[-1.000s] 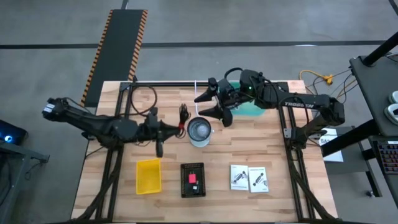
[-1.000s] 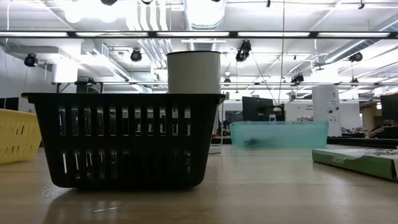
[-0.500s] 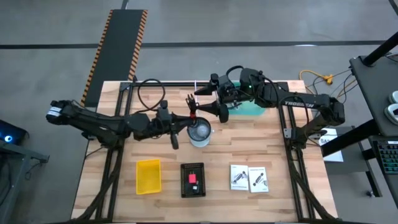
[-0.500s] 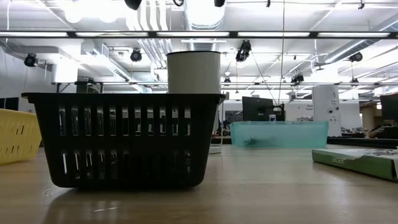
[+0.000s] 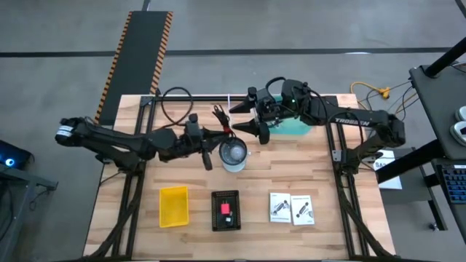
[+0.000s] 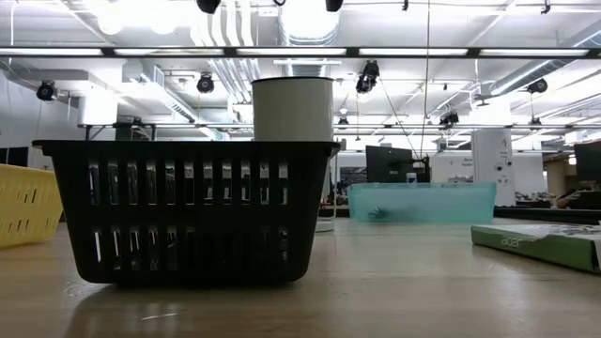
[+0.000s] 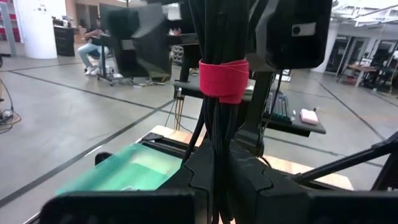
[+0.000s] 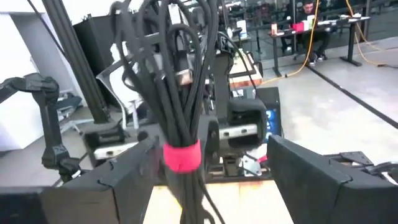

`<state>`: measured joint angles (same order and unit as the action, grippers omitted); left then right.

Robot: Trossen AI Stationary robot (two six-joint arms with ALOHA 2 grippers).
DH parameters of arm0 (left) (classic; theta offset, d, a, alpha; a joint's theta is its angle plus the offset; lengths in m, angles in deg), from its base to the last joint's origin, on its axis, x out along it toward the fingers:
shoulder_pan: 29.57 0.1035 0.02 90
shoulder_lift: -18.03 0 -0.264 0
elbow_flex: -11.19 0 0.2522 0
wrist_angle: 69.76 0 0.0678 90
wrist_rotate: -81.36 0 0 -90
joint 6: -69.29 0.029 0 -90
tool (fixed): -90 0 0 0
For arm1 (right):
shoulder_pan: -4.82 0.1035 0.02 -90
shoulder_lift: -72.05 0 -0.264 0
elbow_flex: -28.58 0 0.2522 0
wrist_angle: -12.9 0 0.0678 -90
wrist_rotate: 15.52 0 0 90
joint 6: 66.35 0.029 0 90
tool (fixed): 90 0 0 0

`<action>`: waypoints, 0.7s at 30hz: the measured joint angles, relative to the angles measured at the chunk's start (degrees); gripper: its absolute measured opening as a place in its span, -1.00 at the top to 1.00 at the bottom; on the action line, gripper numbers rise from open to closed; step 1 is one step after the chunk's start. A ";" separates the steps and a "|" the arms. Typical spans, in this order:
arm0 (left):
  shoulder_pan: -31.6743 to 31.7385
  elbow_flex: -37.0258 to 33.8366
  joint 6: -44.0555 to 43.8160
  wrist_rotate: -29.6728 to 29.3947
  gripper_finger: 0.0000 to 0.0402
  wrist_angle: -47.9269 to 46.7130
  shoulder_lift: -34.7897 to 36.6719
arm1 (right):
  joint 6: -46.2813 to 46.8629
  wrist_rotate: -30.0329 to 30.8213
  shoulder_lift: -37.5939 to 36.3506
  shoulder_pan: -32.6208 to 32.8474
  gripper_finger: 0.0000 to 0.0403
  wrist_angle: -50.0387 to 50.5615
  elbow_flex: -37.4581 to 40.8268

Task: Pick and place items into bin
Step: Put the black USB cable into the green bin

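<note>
Pinching a black coiled cable (image 7: 214,93) bound by a red strap (image 7: 222,79), the left gripper (image 5: 216,138) holds it above the table (image 5: 138,218) beside the metal cup (image 5: 234,153). Facing it, the right gripper (image 5: 244,120) has its jaws spread on either side of the bundle, near the teal bin (image 5: 295,127). Two white packets (image 5: 291,208) lie by the black basket (image 5: 225,210).

I'm seeing a round metal cup (image 5: 234,154) sitting mid-bench (image 5: 320,175), and a hazard-striped mat (image 5: 140,52) lying beyond it.

Cable bundle (image 5: 218,118) between both end effectors (above cup (image 5: 233,153)).
</note>
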<state>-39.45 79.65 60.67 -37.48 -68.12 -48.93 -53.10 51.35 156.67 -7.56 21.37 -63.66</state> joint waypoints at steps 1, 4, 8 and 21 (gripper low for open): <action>-0.10 -0.08 -0.04 -0.08 0.94 -0.07 0.60 | 0.00 0.00 -0.34 -0.02 -0.40 0.21 0.00; -0.12 -0.23 -0.07 -0.07 0.93 0.12 1.97 | -0.58 0.00 -0.93 0.09 -0.45 -0.06 -0.02; 0.21 -0.23 -0.07 -3.02 0.93 0.31 1.35 | -1.11 0.41 -0.90 0.42 -0.52 0.01 -0.04; 0.56 0.69 -0.01 -3.72 0.93 6.17 -5.49 | -1.64 2.75 1.11 0.37 -0.53 -2.66 -0.02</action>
<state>-38.89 80.34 60.66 -41.19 -61.95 -54.42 -54.73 54.10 157.78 -7.19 18.71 -63.68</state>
